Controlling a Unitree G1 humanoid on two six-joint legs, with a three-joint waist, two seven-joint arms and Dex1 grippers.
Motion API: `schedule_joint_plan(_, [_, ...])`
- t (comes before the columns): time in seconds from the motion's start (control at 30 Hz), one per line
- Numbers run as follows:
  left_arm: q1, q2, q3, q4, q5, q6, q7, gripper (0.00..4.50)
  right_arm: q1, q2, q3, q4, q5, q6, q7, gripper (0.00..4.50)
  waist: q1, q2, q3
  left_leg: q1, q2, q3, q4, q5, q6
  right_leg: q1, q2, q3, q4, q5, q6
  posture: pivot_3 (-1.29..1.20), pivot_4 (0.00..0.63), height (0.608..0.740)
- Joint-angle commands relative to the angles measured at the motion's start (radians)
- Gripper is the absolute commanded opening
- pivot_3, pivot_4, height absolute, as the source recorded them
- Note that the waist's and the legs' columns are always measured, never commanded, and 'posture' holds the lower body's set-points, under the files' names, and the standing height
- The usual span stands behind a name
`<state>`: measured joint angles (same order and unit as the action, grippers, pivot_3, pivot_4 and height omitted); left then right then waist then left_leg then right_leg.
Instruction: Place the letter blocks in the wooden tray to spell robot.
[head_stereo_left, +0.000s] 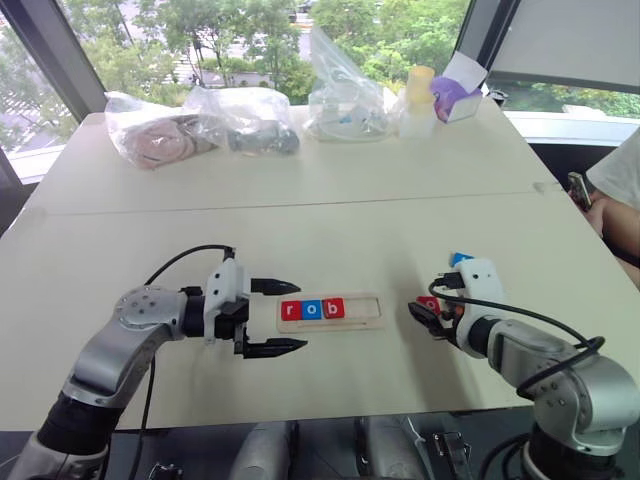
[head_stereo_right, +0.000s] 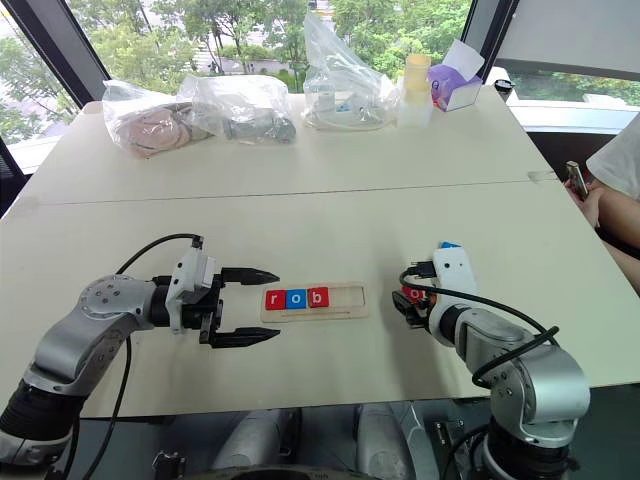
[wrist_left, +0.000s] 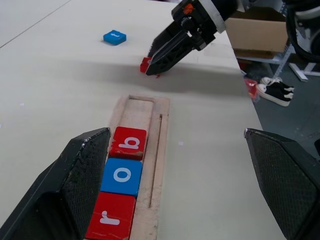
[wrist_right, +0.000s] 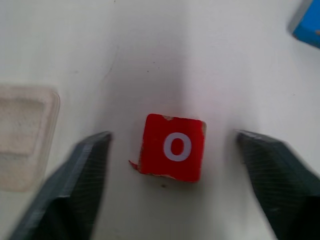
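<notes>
Daylight from tall windows (head_stereo_left: 250, 30) with green trees behind falls on a wide cream tabletop (head_stereo_left: 330, 230). Along its far edge sit three crumpled clear plastic bags (head_stereo_left: 245, 120), then a pale bottle with a yellow cap (head_stereo_left: 418, 100) and a purple and white carton (head_stereo_left: 455, 95).

Nearer, on the left side, the left gripper (head_stereo_left: 300, 315) lies low over the table with its two black fingers spread wide. One finger is on the far side and one on the near side of the left end of the long, flat wooden tray (head_stereo_left: 330, 326). They do not touch the wood.

Inside the tray's slot, packed against that left end, lie a red square block with a white r (head_stereo_left: 291, 311), a blue square block with a white o (head_stereo_left: 312, 310) and a red square block with a white b (head_stereo_left: 334, 308). They touch one another. The right part of the slot is bare.

Right of the tray, apart from it, a red square block with a white o (wrist_right: 172, 147) lies flat on the table, one corner chipped. The right gripper (wrist_right: 172, 136) points down at it, fingers parted, one on each side and clear of its edges.

Just beyond that gripper lies a small blue block (head_stereo_left: 461, 258), letter unreadable.

At the far right edge sits a person in a white sleeve (head_stereo_left: 620, 180) holding a dark phone (head_stereo_left: 578, 188).
</notes>
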<state>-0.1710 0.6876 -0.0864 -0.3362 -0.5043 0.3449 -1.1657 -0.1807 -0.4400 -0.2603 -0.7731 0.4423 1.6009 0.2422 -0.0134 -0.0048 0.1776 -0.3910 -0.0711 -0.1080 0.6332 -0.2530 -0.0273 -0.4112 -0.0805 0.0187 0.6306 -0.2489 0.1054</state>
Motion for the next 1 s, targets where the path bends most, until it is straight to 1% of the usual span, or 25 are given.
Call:
schedule_joint_plan(0.03, [-0.009,0.007,0.011,-0.028,-0.014,-0.009,-0.009,4.50,-0.022,-0.266,0.034,0.031,0.072,-0.165,0.242,4.42,0.000,0.001,0.001,0.000,-0.001,0.001,0.000,0.000,0.000,0.000,-0.001,0.000,-0.001,0.000,0.000,0.00,0.150,0.740])
schedule_joint_plan(0.07, [-0.013,0.005,0.009,-0.025,-0.012,-0.010,-0.010,4.50,-0.012,-0.343,0.050,0.065,0.064,-0.260,0.312,4.42,0.001,0.000,0.001,0.000,0.000,0.000,0.000,0.000,0.000,0.001,0.000,-0.001,-0.002,0.000,0.000,0.00,0.150,0.740])
schedule_joint_plan(0.13, [-0.021,0.001,0.006,-0.017,-0.010,-0.011,-0.010,4.50,0.015,-0.446,0.071,0.152,0.039,-0.470,0.457,4.42,0.000,-0.001,0.001,0.000,0.000,0.000,0.000,0.000,0.001,0.002,0.000,-0.002,-0.002,-0.001,0.001,0.00,0.150,0.740])
schedule_joint_plan(0.2, [-0.031,-0.004,0.002,-0.011,-0.007,-0.011,-0.010,4.50,0.052,-0.518,0.083,0.281,0.012,-0.731,0.655,4.42,0.001,-0.001,0.001,0.000,0.000,0.000,0.000,0.000,0.001,0.002,0.000,-0.003,-0.002,-0.001,0.001,0.00,0.150,0.740])
schedule_joint_plan(0.27, [-0.038,-0.006,0.000,-0.007,-0.008,-0.011,-0.011,4.50,0.062,-0.571,0.125,0.425,-0.033,-0.934,0.795,4.42,0.001,-0.001,0.001,0.000,0.000,0.001,0.000,-0.001,0.001,0.003,0.000,-0.003,-0.002,-0.001,0.002,0.00,0.150,0.740])
schedule_joint_plan(0.37, [-0.045,-0.009,0.003,-0.006,-0.011,-0.006,-0.006,4.50,0.027,-0.591,0.191,0.595,-0.091,-1.129,0.906,4.42,-0.001,-0.001,0.001,0.000,0.000,0.001,0.001,-0.001,0.001,0.003,-0.001,-0.002,-0.002,-0.001,0.002,0.00,0.150,0.740])
schedule_joint_plan(0.5, [-0.032,-0.008,0.016,-0.027,-0.020,0.007,0.011,4.50,-0.033,-0.584,0.277,0.765,-0.192,-1.353,0.991,4.42,-0.003,-0.001,0.001,0.001,0.000,0.001,0.001,-0.001,0.001,0.003,0.000,-0.001,-0.001,-0.001,0.002,0.00,0.150,0.740])
schedule_joint_plan(0.67, [0.004,0.009,0.026,-0.057,-0.026,0.015,0.018,4.50,-0.083,-0.543,0.323,0.865,-0.220,-1.453,1.039,4.42,0.001,-0.001,0.002,0.001,0.000,0.001,0.001,-0.001,0.001,0.002,-0.001,-0.001,-0.001,-0.001,0.002,0.00,0.150,0.740])
schedule_joint_plan(0.8, [0.028,0.025,0.034,-0.078,-0.033,0.023,0.020,4.50,-0.118,-0.506,0.338,0.914,-0.234,-1.477,1.047,4.42,0.003,-0.001,0.002,0.001,0.000,0.001,0.001,-0.001,0.001,0.002,-0.001,-0.001,-0.001,-0.001,0.002,0.00,0.150,0.740])
schedule_joint_plan(1.0, [0.029,0.032,0.039,-0.083,-0.038,0.024,0.026,4.50,-0.128,-0.483,0.352,0.938,-0.252,-1.499,1.049,4.42,0.003,-0.001,0.002,0.001,0.000,0.001,0.001,-0.001,0.001,0.002,-0.001,0.000,-0.001,-0.001,0.001,0.00,0.150,0.740])
